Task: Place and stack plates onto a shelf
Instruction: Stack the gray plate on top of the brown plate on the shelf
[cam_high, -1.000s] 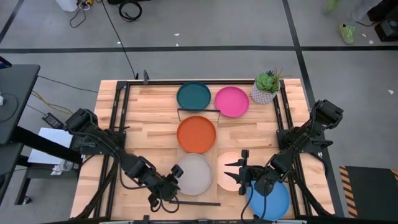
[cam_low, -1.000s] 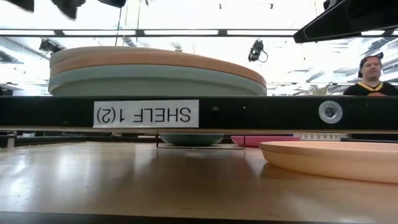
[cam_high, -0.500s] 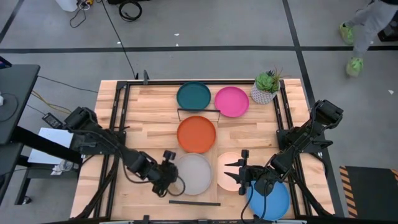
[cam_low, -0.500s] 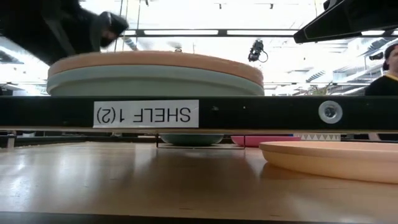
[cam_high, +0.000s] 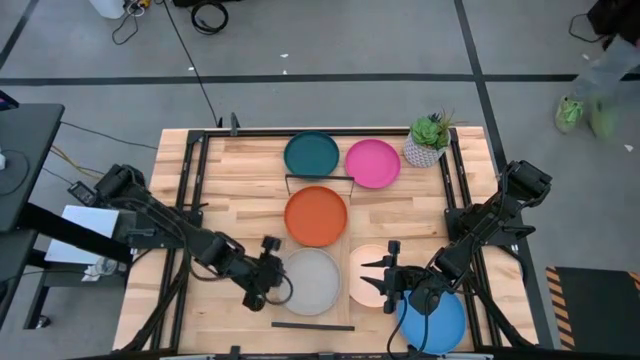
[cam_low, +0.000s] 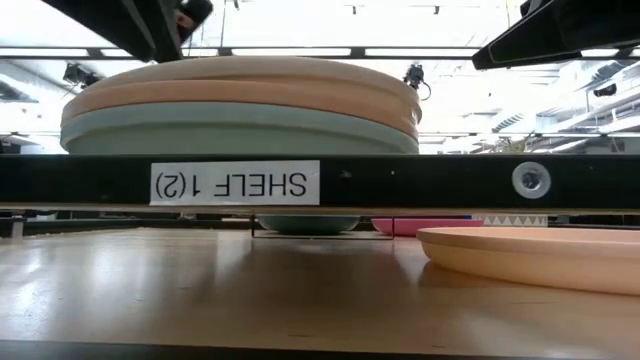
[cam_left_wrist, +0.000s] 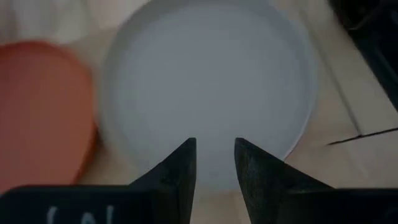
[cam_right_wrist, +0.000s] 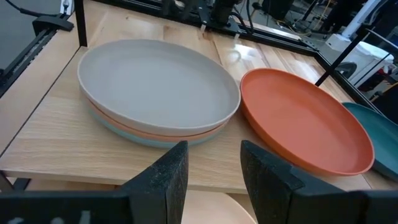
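The shelf (cam_high: 316, 248) is a light-wood plank down the table's middle. On it lie the orange plate (cam_high: 316, 215) and a stack topped by the pale grey plate (cam_high: 315, 282), which rests on a terracotta plate (cam_right_wrist: 186, 135) and a light blue one (cam_right_wrist: 134, 138). My left gripper (cam_high: 270, 272) is open over the grey plate's left rim (cam_left_wrist: 205, 81). My right gripper (cam_high: 385, 275) is open above the cream plate (cam_high: 368, 278), pointing toward the stack. The teal (cam_high: 311, 153) and magenta (cam_high: 372, 162) plates lie at the far edge. The bright blue plate (cam_high: 435, 322) lies under the right arm. My left gripper stands with open fingers (cam_left_wrist: 180, 165) just over the grey plate's left rim, coming from the table's left. I cannot tell whether the fingertips touch the plate.
A small potted plant (cam_high: 430, 140) stands at the far right corner. Black rails run along both sides of the table. A thin black wire bracket marks the shelf's far end and a thick black bar its near end. A person moves on the floor beyond the far right corner.
My left gripper has moved from the grey plate's near-left rim toward the far edge and has turned its fingers toward the plate. In the low view the stack has shifted slightly. The right arm has kept still.
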